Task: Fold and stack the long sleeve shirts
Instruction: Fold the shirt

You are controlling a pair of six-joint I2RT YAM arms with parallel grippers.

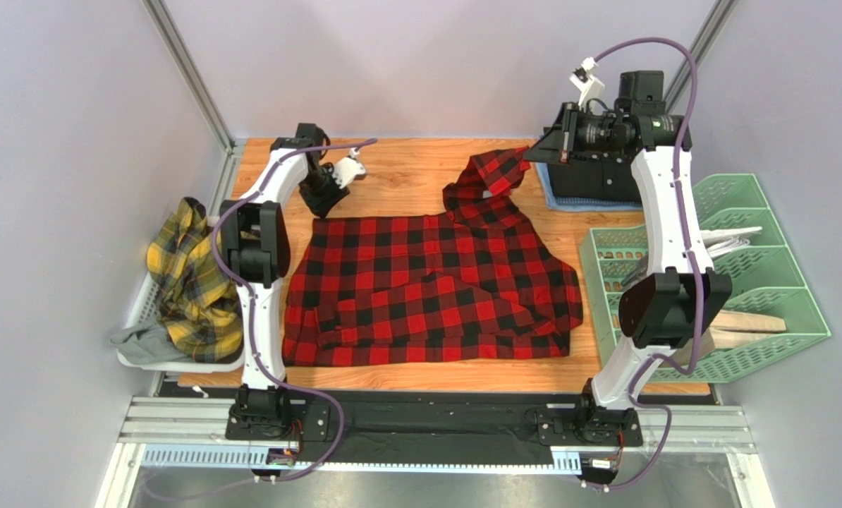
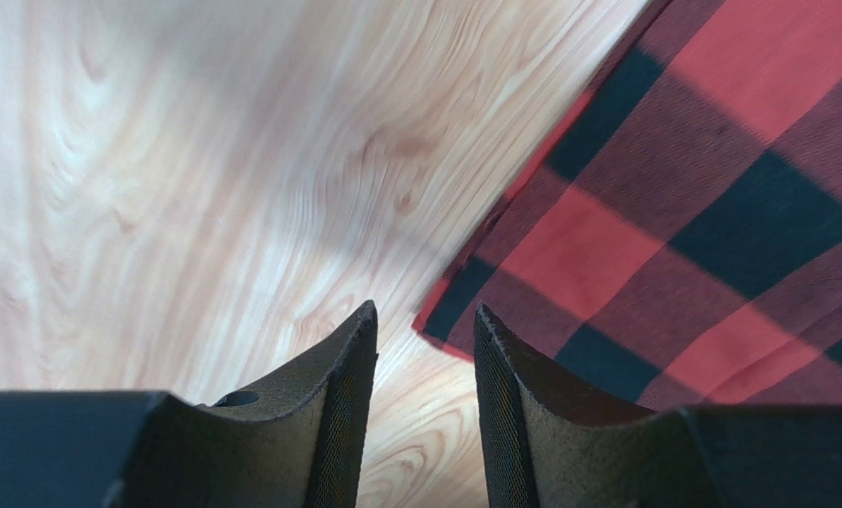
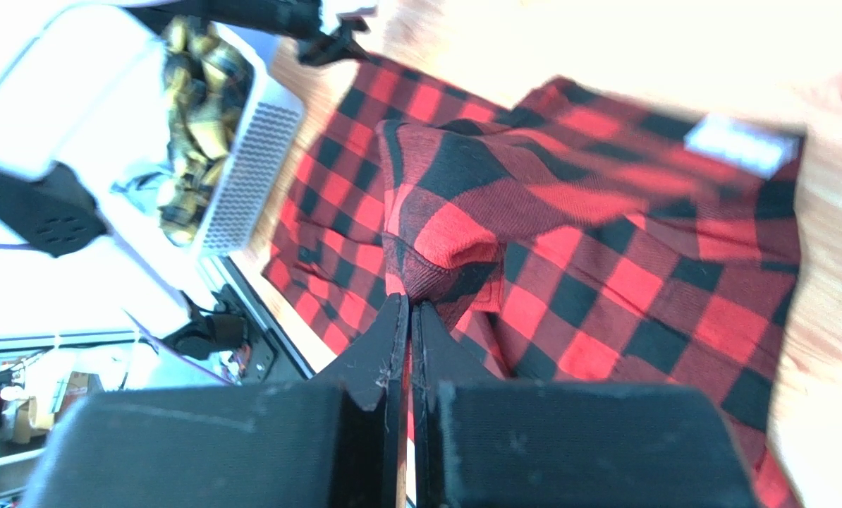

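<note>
Left gripper [image 2: 425,318]: fingers a narrow gap apart with nothing between them, over bare table [image 1: 415,169] just beside the red shirt's [image 1: 436,280] far-left corner.
Right gripper [image 3: 409,307]: pinched tight on a bunch of red shirt, raised above the table's far right.
Red shirt: spread flat across the middle of the table, its far part drawn up toward the right gripper.
Yellow shirt [image 1: 192,280]: crumpled in the white tray [image 3: 247,148] at the left edge.
Green basket [image 1: 754,275]: right of the red shirt.
</note>
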